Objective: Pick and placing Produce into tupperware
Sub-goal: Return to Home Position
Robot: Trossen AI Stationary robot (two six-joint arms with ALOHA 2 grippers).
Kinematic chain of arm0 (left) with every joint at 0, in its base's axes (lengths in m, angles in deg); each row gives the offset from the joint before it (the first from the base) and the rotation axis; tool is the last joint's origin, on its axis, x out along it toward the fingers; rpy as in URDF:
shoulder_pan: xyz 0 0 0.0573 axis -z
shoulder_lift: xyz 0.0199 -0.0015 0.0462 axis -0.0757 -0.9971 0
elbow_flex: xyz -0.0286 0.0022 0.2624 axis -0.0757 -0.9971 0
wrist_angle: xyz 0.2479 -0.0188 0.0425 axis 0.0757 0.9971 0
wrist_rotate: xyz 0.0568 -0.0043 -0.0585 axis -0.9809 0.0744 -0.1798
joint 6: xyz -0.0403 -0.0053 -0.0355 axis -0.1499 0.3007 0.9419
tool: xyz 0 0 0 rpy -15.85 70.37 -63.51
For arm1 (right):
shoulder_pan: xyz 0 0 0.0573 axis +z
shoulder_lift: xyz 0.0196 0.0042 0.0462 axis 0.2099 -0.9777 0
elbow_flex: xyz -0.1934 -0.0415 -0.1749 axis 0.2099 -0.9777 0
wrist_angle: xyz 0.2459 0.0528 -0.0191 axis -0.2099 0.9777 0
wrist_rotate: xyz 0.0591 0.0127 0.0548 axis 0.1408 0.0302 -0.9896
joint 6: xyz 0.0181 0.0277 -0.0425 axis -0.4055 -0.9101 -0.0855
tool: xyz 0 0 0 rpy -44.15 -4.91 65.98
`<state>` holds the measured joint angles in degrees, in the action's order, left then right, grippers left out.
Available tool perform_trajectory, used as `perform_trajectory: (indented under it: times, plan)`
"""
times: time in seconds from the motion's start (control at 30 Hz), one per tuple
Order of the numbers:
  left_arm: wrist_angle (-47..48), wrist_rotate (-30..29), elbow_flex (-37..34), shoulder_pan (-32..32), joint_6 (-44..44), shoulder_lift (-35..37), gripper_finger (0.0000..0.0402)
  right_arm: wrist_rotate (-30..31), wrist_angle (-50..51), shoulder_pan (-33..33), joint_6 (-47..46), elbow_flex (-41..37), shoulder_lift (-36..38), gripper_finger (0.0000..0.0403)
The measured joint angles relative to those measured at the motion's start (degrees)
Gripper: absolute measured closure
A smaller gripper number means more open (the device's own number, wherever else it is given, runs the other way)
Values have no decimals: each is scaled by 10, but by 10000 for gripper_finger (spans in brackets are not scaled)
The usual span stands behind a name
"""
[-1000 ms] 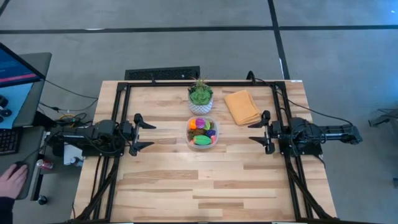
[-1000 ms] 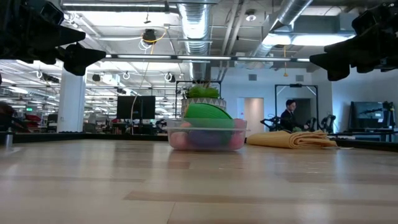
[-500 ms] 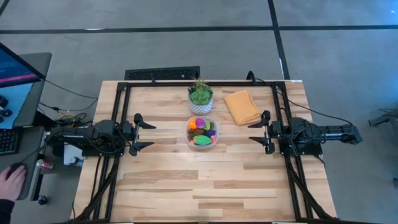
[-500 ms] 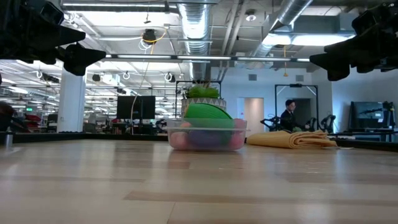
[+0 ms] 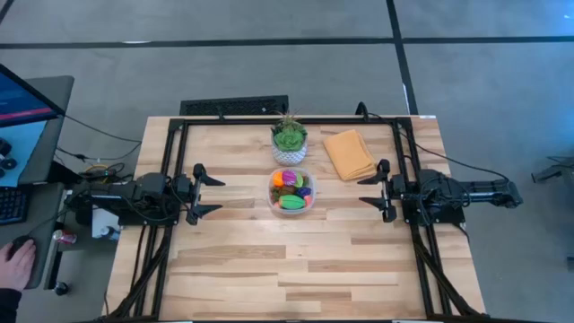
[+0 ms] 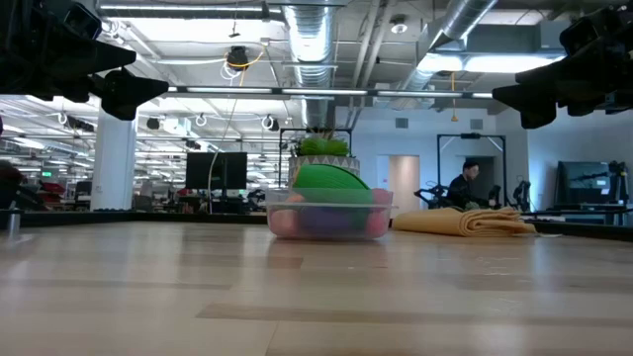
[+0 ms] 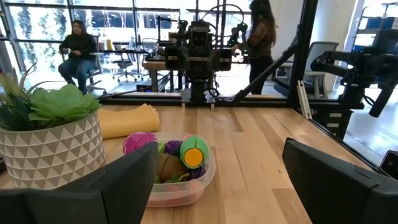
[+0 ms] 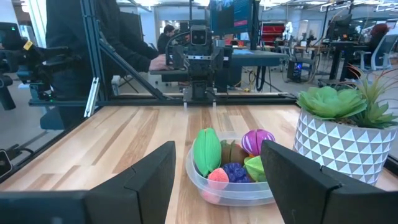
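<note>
The clear tupperware [image 5: 292,191] stands on its base near the table's middle, and the produce [image 5: 291,190], several small coloured toy fruits and vegetables, lies piled inside it; both show again as the tupperware [image 7: 176,190] [image 8: 231,188] with produce [image 7: 181,157] [image 8: 227,160] in the wrist views. My left gripper [image 5: 208,194] is open at the table's left side, raised, pointing level toward the tupperware. My right gripper [image 5: 374,191] is open at the table's right side, also raised and level. Neither touches anything.
A green plant in a white patterned pot [image 5: 289,141] stands just beyond the tupperware. A folded orange cloth [image 5: 350,153] lies at the far right. A black frame [image 5: 269,119] runs along the table's edges. A person's hand [image 5: 16,260] rests off the table's left.
</note>
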<state>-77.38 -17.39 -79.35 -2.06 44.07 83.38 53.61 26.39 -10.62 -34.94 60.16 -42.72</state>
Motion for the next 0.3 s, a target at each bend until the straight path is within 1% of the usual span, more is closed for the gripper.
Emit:
perform_trajectory:
  times: [0.3]
  plan:
    - [0,0,0,0,1,0,68,0,0,0,0,0,0,142]
